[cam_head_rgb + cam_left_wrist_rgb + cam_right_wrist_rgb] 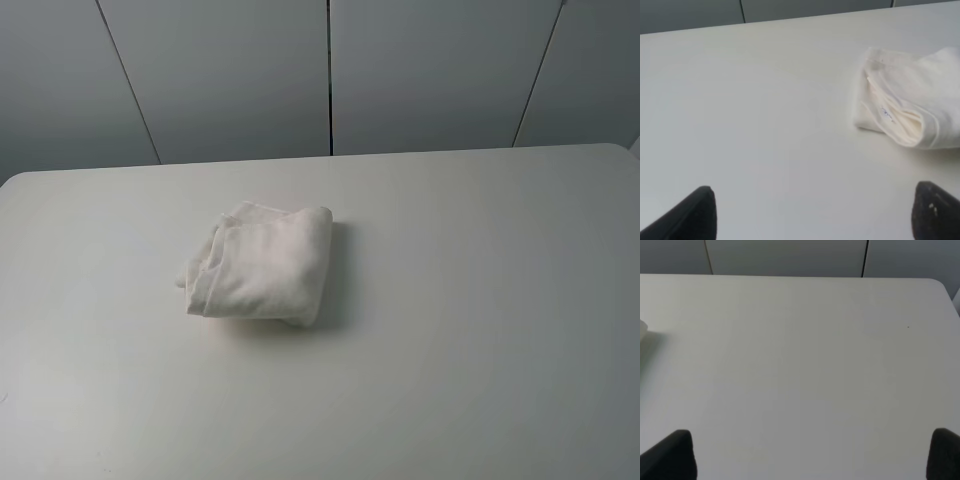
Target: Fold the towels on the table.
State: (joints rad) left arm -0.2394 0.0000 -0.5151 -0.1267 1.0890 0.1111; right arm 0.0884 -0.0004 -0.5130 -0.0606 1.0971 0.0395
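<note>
The off-white towel (262, 262) lies folded into a small thick bundle a little left of the middle of the white table (480, 300). Its layered edges face left. In the left wrist view the towel (910, 100) shows stacked folds and a small printed label. A sliver of the towel (642, 330) shows at the edge of the right wrist view. No arm shows in the exterior view. My left gripper (815, 220) is open and empty, with the towel well ahead of it and off to one side. My right gripper (810, 460) is open and empty over bare table.
Grey wall panels (330, 70) stand behind the table's far edge. The table's rounded far corners show at the left (15, 180) and right (620, 150).
</note>
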